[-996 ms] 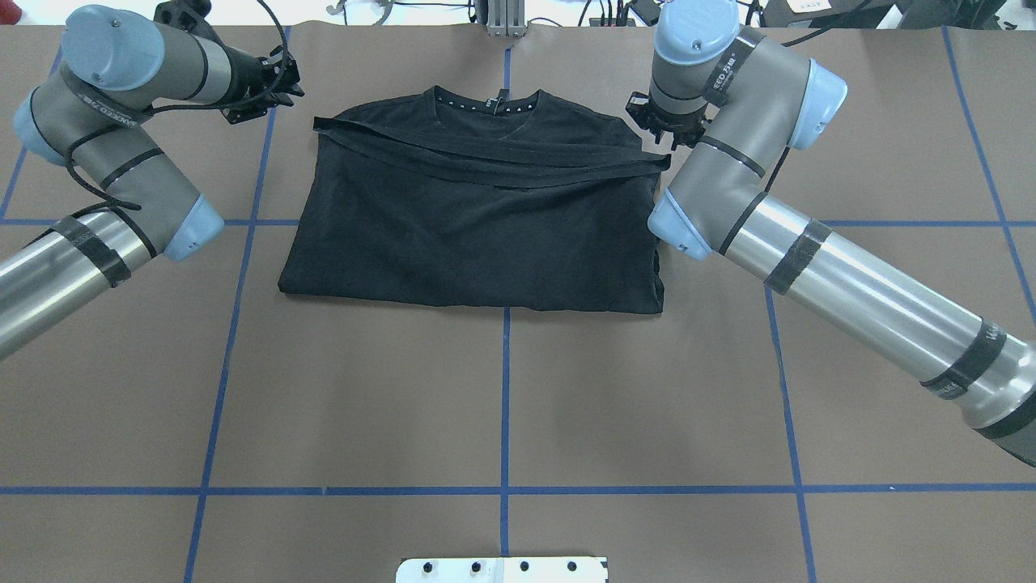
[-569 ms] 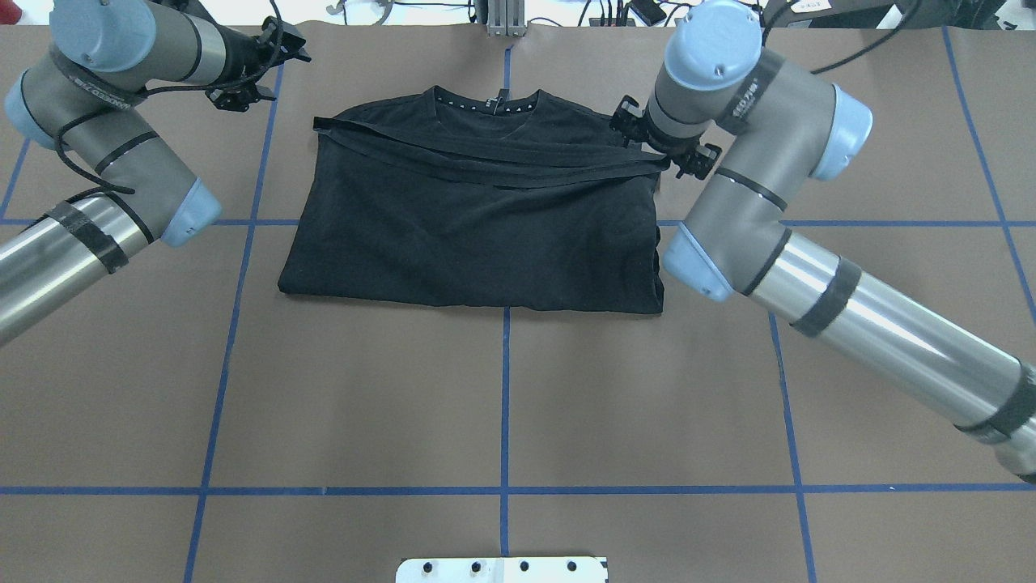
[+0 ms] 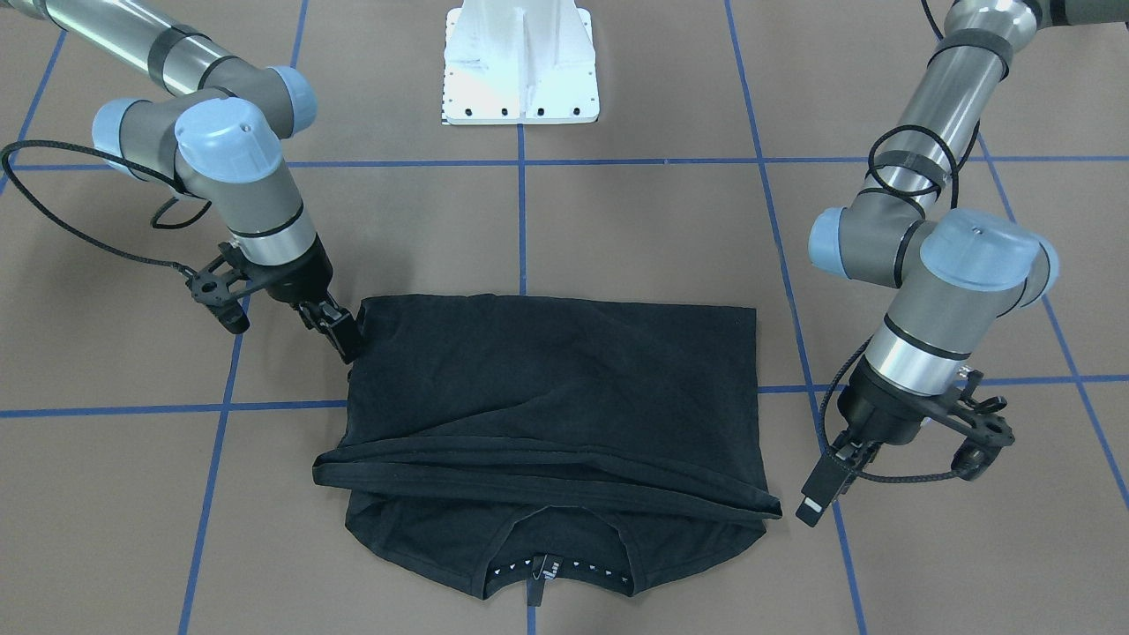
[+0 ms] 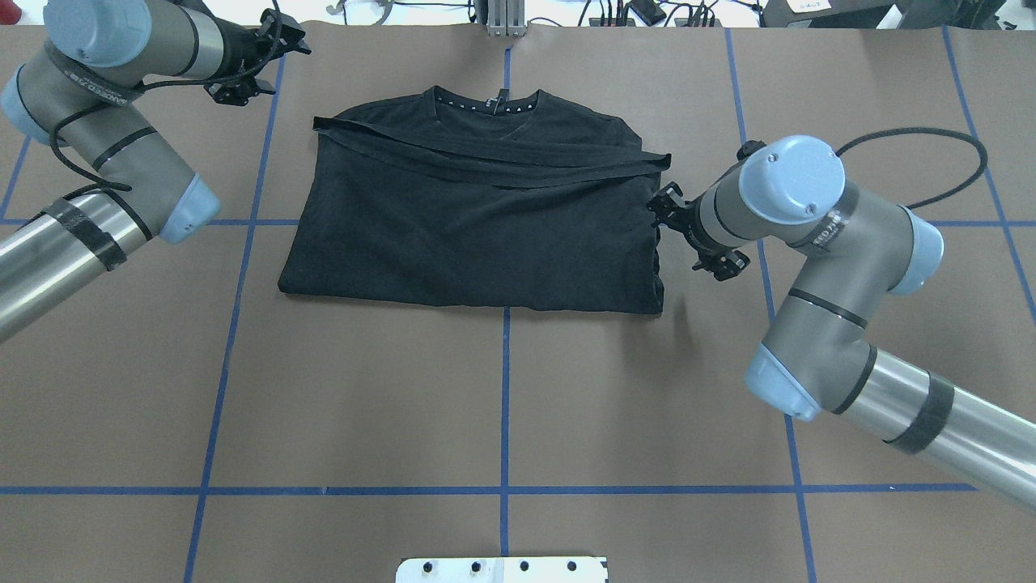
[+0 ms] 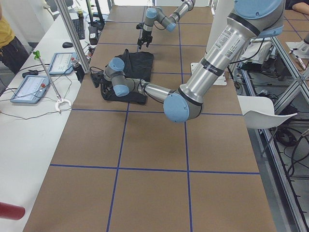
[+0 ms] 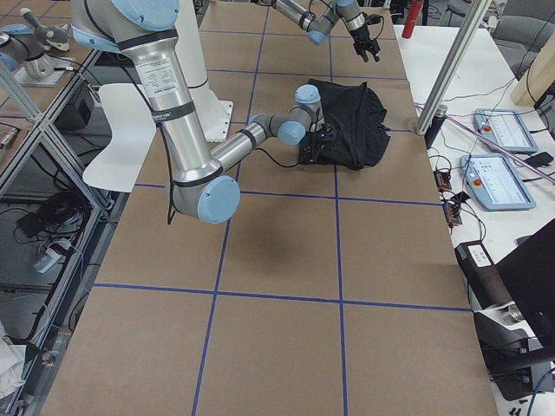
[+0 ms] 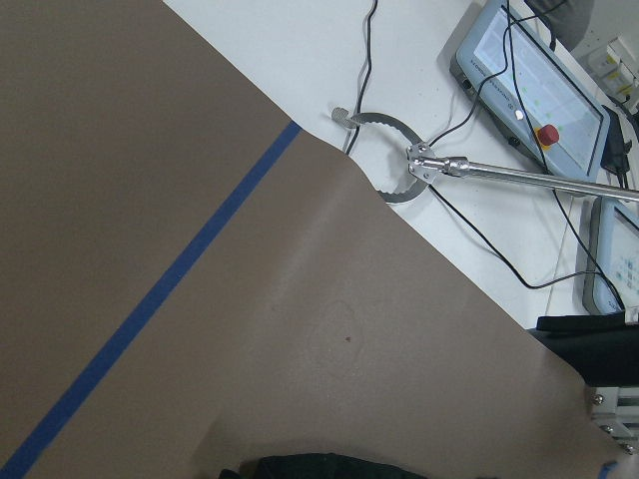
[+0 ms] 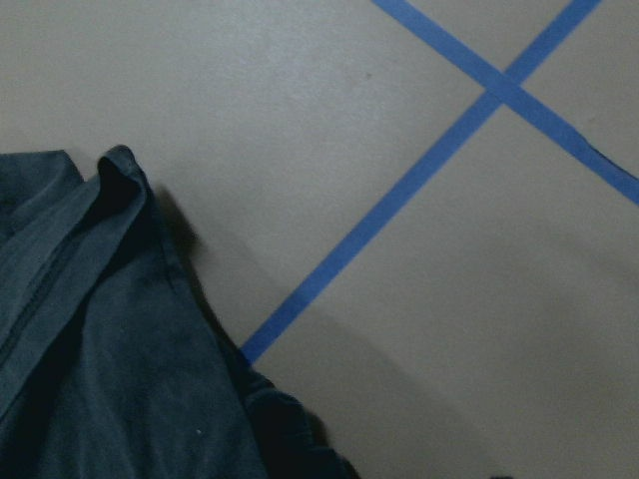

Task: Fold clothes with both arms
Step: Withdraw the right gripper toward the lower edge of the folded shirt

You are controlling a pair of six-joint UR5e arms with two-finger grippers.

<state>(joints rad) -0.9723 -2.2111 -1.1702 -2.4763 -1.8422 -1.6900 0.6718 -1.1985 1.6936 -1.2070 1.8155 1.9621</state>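
Observation:
The black T-shirt [image 4: 477, 227] lies flat on the brown table, logo hidden, collar [image 4: 486, 101] with dotted lining at the far side. Its sleeves are folded in as a band across the chest [image 3: 547, 476]. My right gripper [image 4: 660, 219] is low at the shirt's right edge near the hem corner; in the front view the right gripper [image 3: 340, 335] looks open, fingertips above the cloth's edge. The right wrist view shows that shirt edge [image 8: 110, 349], no fingers. My left gripper [image 4: 243, 73] is raised, off the shirt's far left; in the front view the left gripper [image 3: 816, 494] looks open and empty.
The white pedestal base [image 3: 520, 62] stands at the robot's side of the table. Blue tape lines [image 4: 505, 389] grid the brown cover. Beyond the far edge a white bench holds tablets [image 7: 529, 80], cables and a metal grabber tool [image 7: 429, 165].
My right arm swung from the shirt's right shoulder back along its right edge toward the hem. My left arm rose a little. The shirt has not moved.

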